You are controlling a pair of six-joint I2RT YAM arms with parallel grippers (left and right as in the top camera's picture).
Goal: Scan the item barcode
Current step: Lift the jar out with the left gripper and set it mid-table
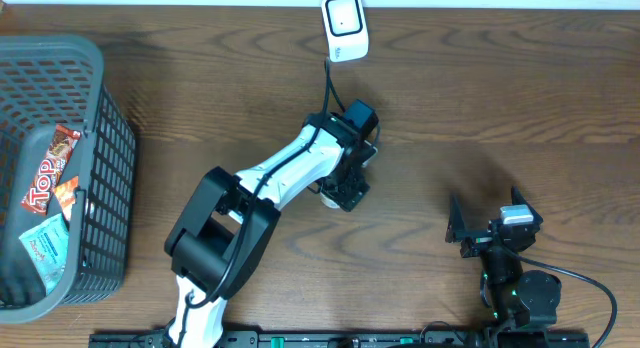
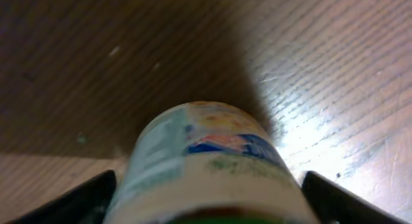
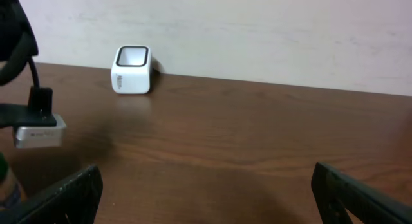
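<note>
Item: a cylindrical container (image 2: 206,159) with a printed label, standing on the wooden table (image 1: 480,98) mid-table. No barcode is readable on the blurred label.

The left gripper (image 1: 345,183) is over it, with one finger (image 2: 77,201) on each side, close against the wall. I cannot tell whether the jaws are clamping it or just clear of it.

The scanner (image 1: 343,26) sits at the far edge, window up, well apart from the container. The right gripper (image 1: 488,226) is parked near the front with its jaws spread wide and nothing between them.

Judged step: handling the container short of the scanner; the scan looks not yet done. The next move calls for letting go of the container and moving the left arm clear.
</note>
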